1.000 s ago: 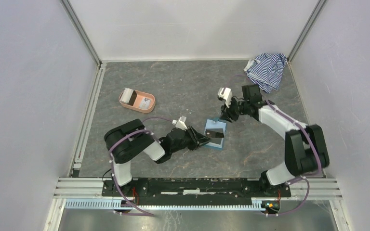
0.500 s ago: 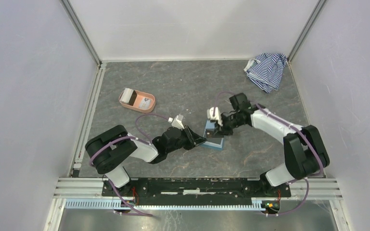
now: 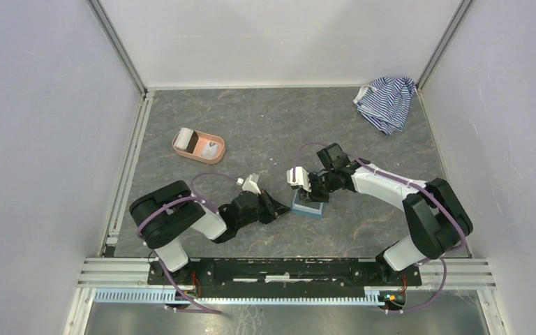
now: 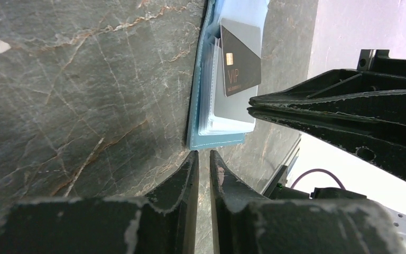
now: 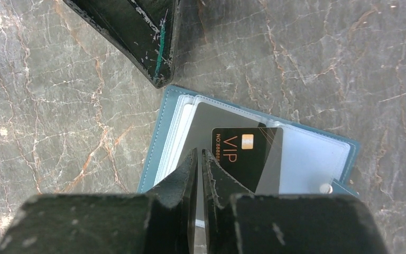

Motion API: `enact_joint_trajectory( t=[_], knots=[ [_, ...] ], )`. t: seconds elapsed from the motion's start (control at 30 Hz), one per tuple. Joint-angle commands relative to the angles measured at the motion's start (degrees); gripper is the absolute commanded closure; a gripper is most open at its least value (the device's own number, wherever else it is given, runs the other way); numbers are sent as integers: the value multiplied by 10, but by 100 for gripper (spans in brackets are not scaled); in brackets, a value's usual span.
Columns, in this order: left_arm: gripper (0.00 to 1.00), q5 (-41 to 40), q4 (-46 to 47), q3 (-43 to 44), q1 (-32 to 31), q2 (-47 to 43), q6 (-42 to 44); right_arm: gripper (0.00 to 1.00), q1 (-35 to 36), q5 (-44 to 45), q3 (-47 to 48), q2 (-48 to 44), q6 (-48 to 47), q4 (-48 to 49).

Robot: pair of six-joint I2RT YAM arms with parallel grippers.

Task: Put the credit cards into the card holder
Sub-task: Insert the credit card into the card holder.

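The teal card holder (image 3: pixel 310 205) lies open on the table between both arms. A black VIP credit card (image 5: pixel 248 154) rests aslant on its clear sleeves, over a grey card (image 5: pixel 211 114). My right gripper (image 3: pixel 313 196) hovers over the holder's left half, and its jaws (image 5: pixel 199 151) are shut to a thin slit with nothing between them. My left gripper (image 3: pixel 285 208) points at the holder's near corner (image 4: pixel 214 139); its tips (image 4: pixel 204 153) stand just short of the teal edge, almost together and empty. The black card (image 4: pixel 239 63) also shows in the left wrist view.
A salmon-pink oval tray (image 3: pixel 218 158) at the left middle holds a dark card (image 3: pixel 191 142) and a whitish card (image 3: pixel 211 149). A blue-and-white striped cloth (image 3: pixel 387 101) lies bunched in the far right corner. Grey walls close in the table on three sides.
My right gripper has swung left and nearer, from beyond the holder to over it, closing as it came. My left gripper has narrowed and drawn back a little from the holder.
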Motion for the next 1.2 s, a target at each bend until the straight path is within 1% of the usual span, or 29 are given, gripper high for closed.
enact_joint_trajectory(
  t=[0.0, 0.27, 0.4, 0.73, 0.9, 1.07, 1.17],
  knots=[
    [81, -13, 53, -9, 3, 9, 16, 88, 13, 16, 18, 19, 8, 11],
    [80, -18, 41, 2, 3, -13, 41, 89, 24, 37, 30, 44, 20, 14],
    [80, -14, 40, 14, 4, -4, 43, 89, 26, 57, 35, 51, 36, 27],
    [79, -16, 55, 8, 6, 4, 45, 89, 26, 105, 35, 47, 68, 64],
    [79, -15, 59, 16, 9, 10, 49, 90, 25, 110, 37, 47, 76, 72],
    [75, -22, 72, 26, 22, 16, 50, 90, 26, 112, 38, 49, 77, 72],
    [75, -16, 108, 37, 41, 33, 39, 90, 25, 111, 37, 51, 79, 71]
  ],
)
